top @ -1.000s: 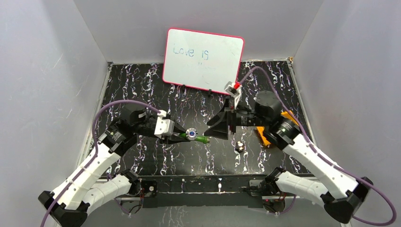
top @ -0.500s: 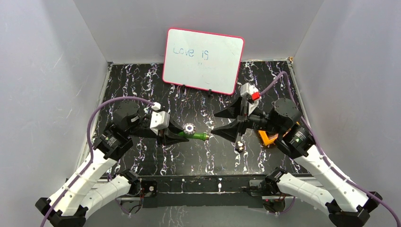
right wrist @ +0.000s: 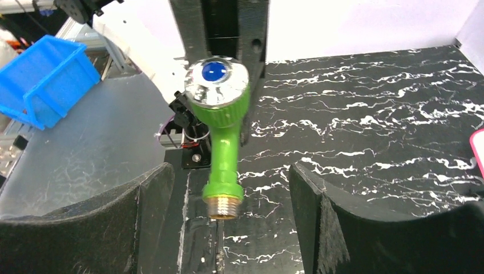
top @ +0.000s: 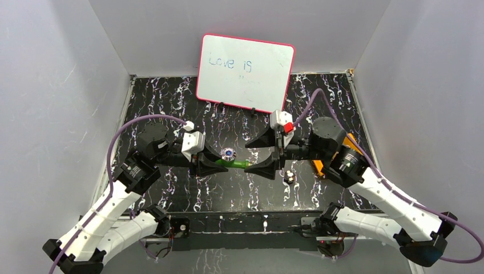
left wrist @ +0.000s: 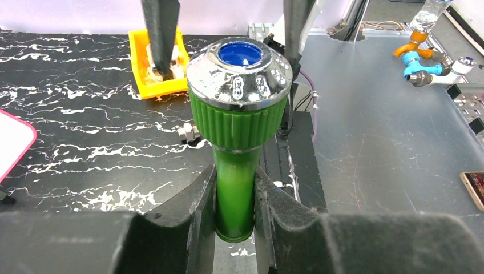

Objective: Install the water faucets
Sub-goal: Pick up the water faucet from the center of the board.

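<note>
Above marble-patterned table (top: 171,103), left gripper (top: 220,164) clamps faucet (top: 236,164) horizontally, threads (right wrist: 222,206) facing wide-open right gripper (top: 250,157).

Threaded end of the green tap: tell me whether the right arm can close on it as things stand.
Probably yes. The left gripper holds the green tap by its body, threaded end pointing at the right gripper, whose open fingers sit either side of it with nothing between.
</note>
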`<state>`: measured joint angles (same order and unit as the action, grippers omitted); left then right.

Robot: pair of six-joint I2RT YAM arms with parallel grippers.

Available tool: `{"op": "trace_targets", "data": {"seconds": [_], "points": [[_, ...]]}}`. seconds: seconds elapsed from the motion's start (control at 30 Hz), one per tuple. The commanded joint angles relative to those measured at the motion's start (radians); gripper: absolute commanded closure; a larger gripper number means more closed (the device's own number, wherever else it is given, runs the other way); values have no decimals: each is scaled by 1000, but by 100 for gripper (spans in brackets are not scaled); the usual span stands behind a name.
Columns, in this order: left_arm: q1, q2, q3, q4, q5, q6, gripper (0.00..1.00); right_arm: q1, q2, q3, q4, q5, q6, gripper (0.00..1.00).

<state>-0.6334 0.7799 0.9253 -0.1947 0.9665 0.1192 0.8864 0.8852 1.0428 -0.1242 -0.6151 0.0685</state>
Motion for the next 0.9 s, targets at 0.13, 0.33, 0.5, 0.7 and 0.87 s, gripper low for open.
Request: {"op": "trace_targets", "data": {"seconds": [0.13, 0.33, 0.5, 0.7, 0.87], "points": [[-5, -26, 3, 2, -16, 11, 100, 109, 15, 27, 32, 111, -146, 19], [-5, -28, 3, 3, -8, 26, 100, 115, 36, 13, 33, 133, -169, 20], [-5, -29, 7, 3, -5, 35, 100, 117, 57, 10, 23, 127, -184, 24], [-5, -30, 9, 1, -16, 40, 100, 116, 66, -1, 8, 107, -187, 29], [-5, -27, 10, 0, -23, 45, 100, 117, 72, -8, -13, 106, -187, 33]]}}
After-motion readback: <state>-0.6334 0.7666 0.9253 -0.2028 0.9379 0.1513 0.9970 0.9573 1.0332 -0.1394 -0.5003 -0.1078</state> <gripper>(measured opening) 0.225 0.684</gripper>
